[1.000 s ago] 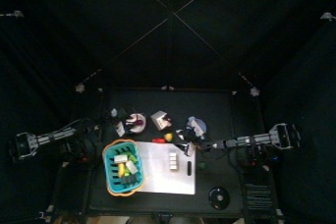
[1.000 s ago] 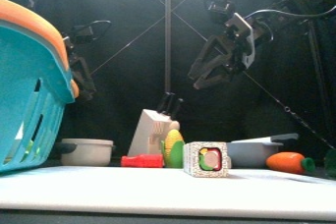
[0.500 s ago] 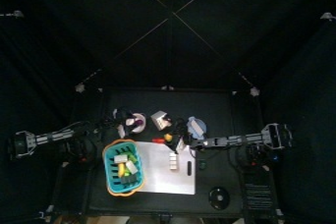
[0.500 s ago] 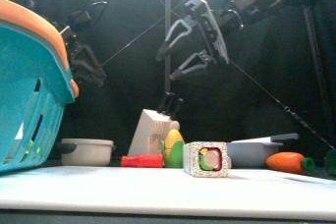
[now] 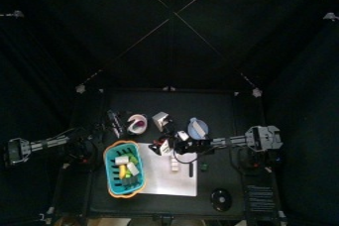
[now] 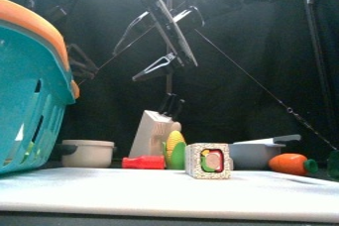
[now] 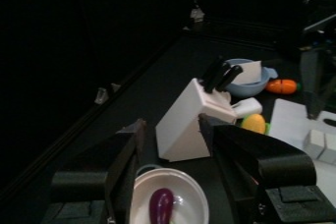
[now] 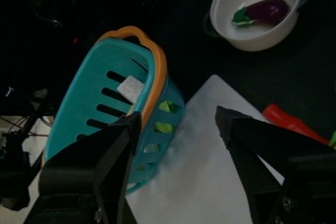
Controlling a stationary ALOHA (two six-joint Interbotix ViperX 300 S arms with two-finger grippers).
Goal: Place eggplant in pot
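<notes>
- Above the white mat, the right gripper (image 8: pixel 178 144) hangs with jaws spread wide and empty; the left gripper (image 7: pixel 178 164) is likewise spread, empty.
- The eggplant (image 8: pixel 266 11) already lies inside the white pot (image 8: pixel 223 31), purple body with green cap.
- Handling estimate: light, smooth, probably slippery toy; pinch across the mid-body, not the cap.
- A teal basket (image 8: pixel 92 90) sits near the pot.
</notes>
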